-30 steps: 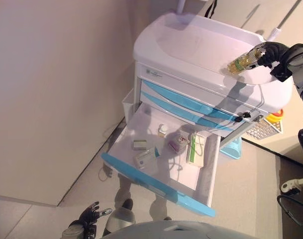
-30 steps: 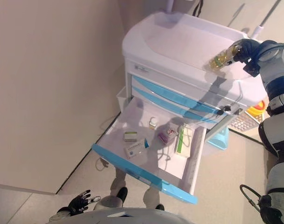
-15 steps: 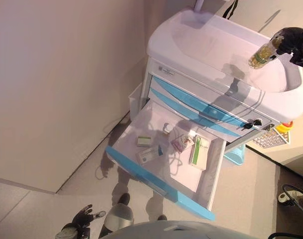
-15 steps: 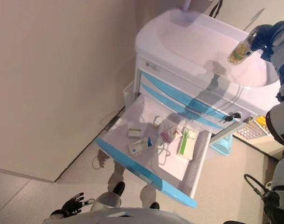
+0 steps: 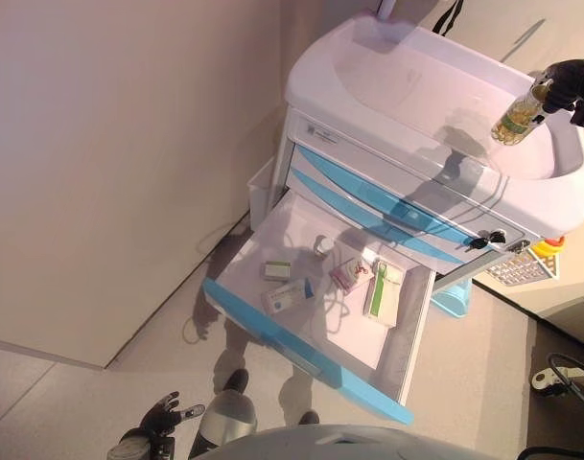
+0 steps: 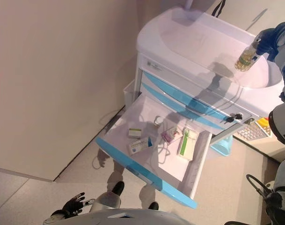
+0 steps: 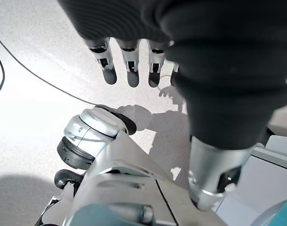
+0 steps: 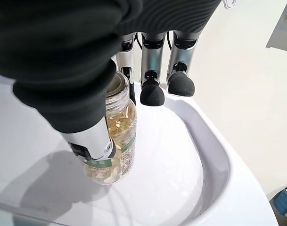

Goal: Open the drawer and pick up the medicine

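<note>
Held over cart top [image 5: 407, 86], amber capsule bottle [image 5: 518, 117] in right robot hand [image 5: 563, 86]

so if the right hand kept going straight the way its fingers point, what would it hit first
Probably the recessed white top of the cart. The right hand, shut on the clear bottle of yellow capsules, points mostly level, only slightly down, over that tray, and the bottle's base looks closest to it, though depth is unclear.

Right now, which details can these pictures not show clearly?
- Print on the boxes in the open drawer: too small in both eye views.
- Whether the bottle touches the cart top: any gap under its lower end is hard to judge in the right wrist view.
- The closed upper drawers' contents: behind their fronts.
- The basket beside the cart: partly behind the cart's corner.
</note>
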Robot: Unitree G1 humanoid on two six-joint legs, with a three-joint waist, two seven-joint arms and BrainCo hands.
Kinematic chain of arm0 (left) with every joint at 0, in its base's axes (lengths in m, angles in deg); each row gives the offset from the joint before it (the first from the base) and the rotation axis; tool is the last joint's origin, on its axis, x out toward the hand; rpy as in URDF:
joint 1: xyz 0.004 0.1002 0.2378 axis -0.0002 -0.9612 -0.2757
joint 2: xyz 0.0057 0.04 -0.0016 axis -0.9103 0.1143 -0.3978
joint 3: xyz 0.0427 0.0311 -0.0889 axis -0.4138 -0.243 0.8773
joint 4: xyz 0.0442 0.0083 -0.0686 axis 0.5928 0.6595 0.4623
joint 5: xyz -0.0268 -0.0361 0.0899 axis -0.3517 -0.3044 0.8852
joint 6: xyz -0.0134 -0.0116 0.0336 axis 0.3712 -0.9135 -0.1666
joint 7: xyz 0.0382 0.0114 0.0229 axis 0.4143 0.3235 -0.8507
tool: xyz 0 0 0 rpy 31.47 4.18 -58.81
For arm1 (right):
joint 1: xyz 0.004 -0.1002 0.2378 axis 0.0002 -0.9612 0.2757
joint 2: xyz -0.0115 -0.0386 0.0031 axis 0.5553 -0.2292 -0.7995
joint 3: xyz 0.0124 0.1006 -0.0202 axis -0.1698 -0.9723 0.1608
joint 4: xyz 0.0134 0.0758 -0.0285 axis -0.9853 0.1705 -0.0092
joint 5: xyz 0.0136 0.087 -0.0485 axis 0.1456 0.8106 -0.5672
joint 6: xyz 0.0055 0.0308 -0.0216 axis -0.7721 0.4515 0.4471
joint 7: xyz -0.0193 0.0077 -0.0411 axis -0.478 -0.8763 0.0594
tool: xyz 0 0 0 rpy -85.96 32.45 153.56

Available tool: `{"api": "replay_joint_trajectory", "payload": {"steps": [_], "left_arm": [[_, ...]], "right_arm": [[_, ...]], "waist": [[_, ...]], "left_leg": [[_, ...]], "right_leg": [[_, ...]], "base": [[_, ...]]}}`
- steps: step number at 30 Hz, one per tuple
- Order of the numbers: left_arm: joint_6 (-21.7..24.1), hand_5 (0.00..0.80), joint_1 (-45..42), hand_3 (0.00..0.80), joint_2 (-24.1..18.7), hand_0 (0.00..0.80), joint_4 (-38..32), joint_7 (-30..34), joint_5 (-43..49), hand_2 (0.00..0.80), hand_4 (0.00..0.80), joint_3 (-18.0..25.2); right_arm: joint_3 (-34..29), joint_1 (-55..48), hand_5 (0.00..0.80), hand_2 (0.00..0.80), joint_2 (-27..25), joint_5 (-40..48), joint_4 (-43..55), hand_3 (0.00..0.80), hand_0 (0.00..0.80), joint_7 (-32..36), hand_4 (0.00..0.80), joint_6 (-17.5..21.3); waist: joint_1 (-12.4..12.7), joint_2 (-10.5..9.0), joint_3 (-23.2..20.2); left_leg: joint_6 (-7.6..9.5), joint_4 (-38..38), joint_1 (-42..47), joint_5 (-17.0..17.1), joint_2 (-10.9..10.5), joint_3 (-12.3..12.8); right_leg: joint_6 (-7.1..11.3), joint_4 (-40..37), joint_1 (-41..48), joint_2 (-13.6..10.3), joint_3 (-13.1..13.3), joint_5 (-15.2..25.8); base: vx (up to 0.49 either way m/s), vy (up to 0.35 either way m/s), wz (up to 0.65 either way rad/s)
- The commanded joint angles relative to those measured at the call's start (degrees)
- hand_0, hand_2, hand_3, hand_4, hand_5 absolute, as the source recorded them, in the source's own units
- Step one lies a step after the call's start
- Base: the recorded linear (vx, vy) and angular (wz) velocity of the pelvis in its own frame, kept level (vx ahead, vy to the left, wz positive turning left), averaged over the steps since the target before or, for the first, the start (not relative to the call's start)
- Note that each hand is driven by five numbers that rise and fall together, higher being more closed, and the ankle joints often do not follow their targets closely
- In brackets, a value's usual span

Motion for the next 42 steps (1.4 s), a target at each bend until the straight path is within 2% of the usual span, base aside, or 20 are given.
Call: {"api": "replay_joint_trajectory", "payload": {"steps": [1, 13, 29, 30, 31, 32, 42], "left_arm": [[1.8, 0.000, -0.2, 0.000, -3.5, 0.000, -0.6, 0.2, -0.9, 0.000, 0.000, -1.4], [2.4, 0.000, 0.4, 0.000, -3.5, 0.000, -1.5, 0.3, -1.1, 0.000, 0.000, -2.2], [2.3, 0.000, 0.9, 0.000, -4.0, 0.000, -2.9, 1.0, -1.0, 0.000, 0.000, -2.6], [2.2, 0.000, 1.0, 0.000, -4.0, 0.000, -3.0, 1.0, -1.0, 0.000, 0.000, -2.7], [2.2, 0.000, 1.0, 0.000, -4.1, 0.000, -3.1, 1.1, -1.0, 0.000, 0.000, -2.7], [2.2, 0.000, 1.1, 0.000, -4.1, 0.000, -3.1, 1.1, -1.0, 0.000, 0.000, -2.8], [2.0, 0.000, 0.9, 0.000, -4.0, 0.000, -3.6, 1.0, -1.1, 0.000, 0.000, -3.2]], "right_arm": [[4.3, 6.3, 0.800, 0.800, -4.9, -1.0, -1.2, 0.800, 0.800, -1.5, 0.800, -2.0], [0.0, 2.7, 0.800, 0.800, -5.7, 0.8, -1.4, 0.800, 0.800, -8.8, 0.800, -2.3], [-3.7, -1.1, 0.800, 0.800, -6.2, 2.6, -1.6, 0.800, 0.800, -6.8, 0.800, -3.3], [-3.8, -1.3, 0.687, 0.687, -6.2, 2.5, -1.6, 0.687, 0.687, -6.1, 0.687, -3.3], [-3.8, -1.4, 0.361, 0.361, -6.2, 2.4, -1.8, 0.361, 0.361, -5.4, 0.361, -3.1], [-3.8, -1.6, 0.000, 0.000, -6.2, 2.7, -1.9, 0.000, 0.000, -5.0, 0.000, -3.2], [-4.7, -0.9, 0.000, 0.000, -6.1, 5.4, -0.8, 0.000, 0.000, -11.9, 0.000, -0.9]], "waist": [[1.7, -1.62, 0.6], [1.7, -0.62, 2.1], [1.6, 0.14, 3.1], [1.6, 0.16, 3.2], [1.6, 0.19, 3.2], [1.6, 0.23, 3.2], [1.3, 0.38, 3.2]], "left_leg": [[2.19, 0.4, 1.1, -4.6, -1.0, 1.6], [2.13, 0.5, 0.0, -4.3, -0.9, 1.2], [2.07, 0.5, -0.8, -4.1, -0.9, 1.0], [2.06, 0.5, -0.8, -4.1, -0.9, 1.0], [2.05, 0.5, -0.8, -4.1, -0.9, 1.1], [2.05, 0.5, -0.8, -4.1, -0.9, 1.1], [2.05, 0.6, -0.5, -4.2, -0.8, 1.2]], "right_leg": [[1.06, 2.9, -1.1, 0.1, 1.3, 1.1], [1.20, 2.9, -2.2, 0.0, 1.4, 1.3], [1.41, 3.2, -3.2, -0.3, 1.6, 1.6], [1.42, 3.3, -3.2, -0.3, 1.6, 1.6], [1.46, 3.3, -3.3, -0.4, 1.6, 1.6], [1.45, 3.4, -3.3, -0.4, 1.5, 1.6], [1.57, 3.6, -3.3, -0.4, 1.8, 1.6]], "base": [[-0.051, -0.040, 0.00], [-0.017, -0.013, 0.02], [0.000, 0.000, 0.00], [0.000, 0.000, 0.00], [0.000, 0.000, 0.00], [0.000, 0.000, 0.00], [0.000, 0.000, 0.00]]}}
